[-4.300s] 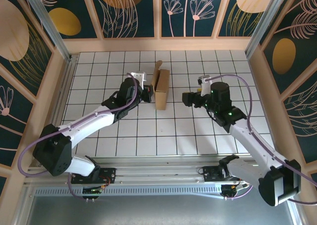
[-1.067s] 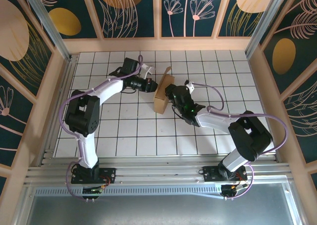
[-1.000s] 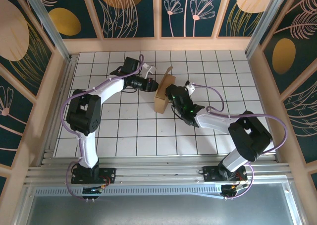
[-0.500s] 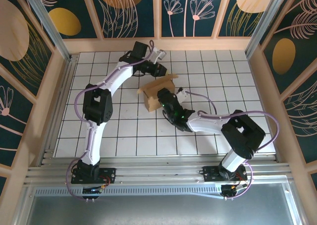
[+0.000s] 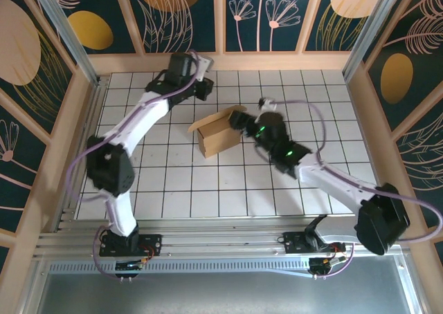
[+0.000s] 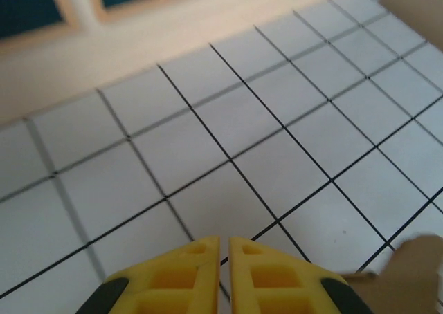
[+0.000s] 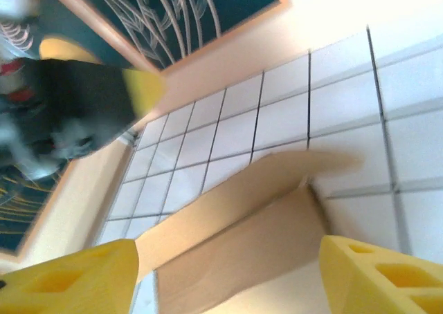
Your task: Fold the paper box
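While right tool [image 7: 225, 276] gapes (empty), box [image 7: 263, 220] ahead

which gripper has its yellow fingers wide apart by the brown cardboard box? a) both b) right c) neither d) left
b: the right gripper stands wide open facing the plain brown cardboard paper box, while the left gripper is shut above the white tiled table.
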Controlling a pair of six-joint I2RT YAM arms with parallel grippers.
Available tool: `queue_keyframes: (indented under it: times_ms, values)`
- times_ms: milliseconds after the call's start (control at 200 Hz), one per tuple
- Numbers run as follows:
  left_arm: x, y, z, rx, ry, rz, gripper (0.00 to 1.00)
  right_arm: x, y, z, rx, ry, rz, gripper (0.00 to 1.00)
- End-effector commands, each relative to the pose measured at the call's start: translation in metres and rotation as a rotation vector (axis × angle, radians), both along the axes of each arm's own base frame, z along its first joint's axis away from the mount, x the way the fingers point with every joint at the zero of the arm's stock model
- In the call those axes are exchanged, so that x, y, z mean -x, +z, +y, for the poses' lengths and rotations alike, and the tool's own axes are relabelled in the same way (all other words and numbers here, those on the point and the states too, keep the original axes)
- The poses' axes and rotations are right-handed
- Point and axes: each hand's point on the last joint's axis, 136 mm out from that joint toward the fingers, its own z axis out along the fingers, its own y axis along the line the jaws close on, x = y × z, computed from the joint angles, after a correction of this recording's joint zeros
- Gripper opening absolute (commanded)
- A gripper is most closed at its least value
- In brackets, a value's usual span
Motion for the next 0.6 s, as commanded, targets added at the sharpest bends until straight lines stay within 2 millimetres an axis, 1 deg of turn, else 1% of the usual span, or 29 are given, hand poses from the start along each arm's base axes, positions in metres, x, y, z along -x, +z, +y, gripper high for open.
queue_keyframes:
  times_ms: [0,20,25,85,135,170,205,235,290,360,410,440,536,596]
  values:
    - [0.038,0.056,0.036,0.036,0.097,-0.140,0.13,0.007,-0.005,-0.003,0.291,0.506,-0.097,0.68]
    - [0.046,0.055,0.040,0.036,0.098,-0.138,0.15,0.003,-0.006,-0.008,0.323,0.549,-0.109,0.68]
    - [0.048,0.054,0.041,0.036,0.097,-0.137,0.16,0.003,-0.009,-0.009,0.332,0.562,-0.103,0.68]
    - [0.071,0.049,0.049,0.036,0.087,-0.130,0.22,-0.002,-0.018,-0.017,0.428,0.721,-0.143,0.69]
    - [0.085,0.045,0.056,0.042,0.090,-0.123,0.23,-0.017,-0.027,-0.026,0.508,0.743,-0.159,0.71]
    - [0.095,0.042,0.058,0.052,0.080,-0.113,0.24,-0.022,-0.029,-0.027,0.528,0.778,-0.177,0.72]
    - [0.104,0.038,0.056,0.063,0.048,-0.101,0.24,-0.025,-0.026,-0.025,0.517,0.829,-0.210,0.73]
    - [0.112,0.035,0.053,0.077,0.020,-0.085,0.27,-0.025,-0.027,-0.023,0.497,0.874,-0.224,0.73]
    - [0.128,0.025,0.043,0.108,-0.064,-0.027,0.35,-0.023,-0.025,-0.016,0.464,0.946,-0.239,0.72]
    - [0.143,0.016,0.030,0.165,-0.147,0.066,0.44,-0.028,-0.027,-0.011,0.424,0.985,-0.221,0.72]
    - [0.149,0.009,0.023,0.201,-0.182,0.125,0.49,-0.029,-0.030,-0.007,0.389,1.018,-0.210,0.71]
    - [0.147,0.003,0.023,0.207,-0.177,0.154,0.51,-0.031,-0.032,-0.005,0.378,1.024,-0.200,0.71]
    - [0.136,-0.019,0.035,0.164,-0.106,0.205,0.53,-0.043,-0.039,-0.003,0.376,0.996,-0.197,0.70]
    - [0.132,-0.027,0.040,0.140,-0.090,0.215,0.54,-0.046,-0.043,-0.003,0.386,0.986,-0.214,0.69]
